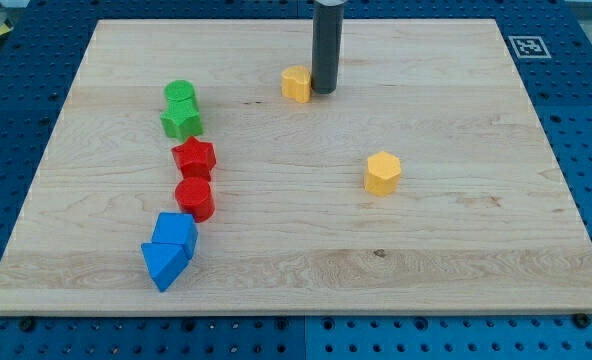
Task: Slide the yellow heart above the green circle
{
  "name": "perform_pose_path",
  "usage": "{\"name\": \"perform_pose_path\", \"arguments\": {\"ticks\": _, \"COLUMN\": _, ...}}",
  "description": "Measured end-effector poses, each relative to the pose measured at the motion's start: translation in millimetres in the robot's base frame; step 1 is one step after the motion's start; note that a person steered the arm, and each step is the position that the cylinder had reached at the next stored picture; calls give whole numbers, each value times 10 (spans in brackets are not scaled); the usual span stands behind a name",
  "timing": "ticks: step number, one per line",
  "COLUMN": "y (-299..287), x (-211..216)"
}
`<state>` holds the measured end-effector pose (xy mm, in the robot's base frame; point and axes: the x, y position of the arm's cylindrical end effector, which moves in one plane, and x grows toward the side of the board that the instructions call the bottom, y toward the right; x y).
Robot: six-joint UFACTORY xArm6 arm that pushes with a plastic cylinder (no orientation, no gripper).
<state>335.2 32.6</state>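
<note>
The yellow heart (296, 84) lies near the view's top centre of the wooden board (446, 250). My tip (323, 91) stands right beside it, touching or nearly touching its right side. The green circle (179, 94) sits well to the left of the heart, at about the same height in the view. A green star (181, 122) lies directly below the circle and touches it.
A red star (193, 157) and a red circle (194, 198) continue the column below the green star. Two blue blocks (169, 250) lie at the lower left. A yellow hexagon (382, 172) sits right of centre. A marker tag (527, 46) is at the top right corner.
</note>
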Motion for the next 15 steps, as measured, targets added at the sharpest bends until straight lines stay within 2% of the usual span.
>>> {"name": "perform_pose_path", "arguments": {"ticks": 1, "y": 2, "x": 90}}
{"name": "perform_pose_path", "arguments": {"ticks": 3, "y": -6, "x": -56}}
{"name": "perform_pose_path", "arguments": {"ticks": 6, "y": -357, "x": -56}}
{"name": "perform_pose_path", "arguments": {"ticks": 10, "y": -502, "x": 297}}
{"name": "perform_pose_path", "arguments": {"ticks": 11, "y": -502, "x": 270}}
{"name": "perform_pose_path", "arguments": {"ticks": 14, "y": -1243, "x": 171}}
{"name": "perform_pose_path", "arguments": {"ticks": 15, "y": -1322, "x": 42}}
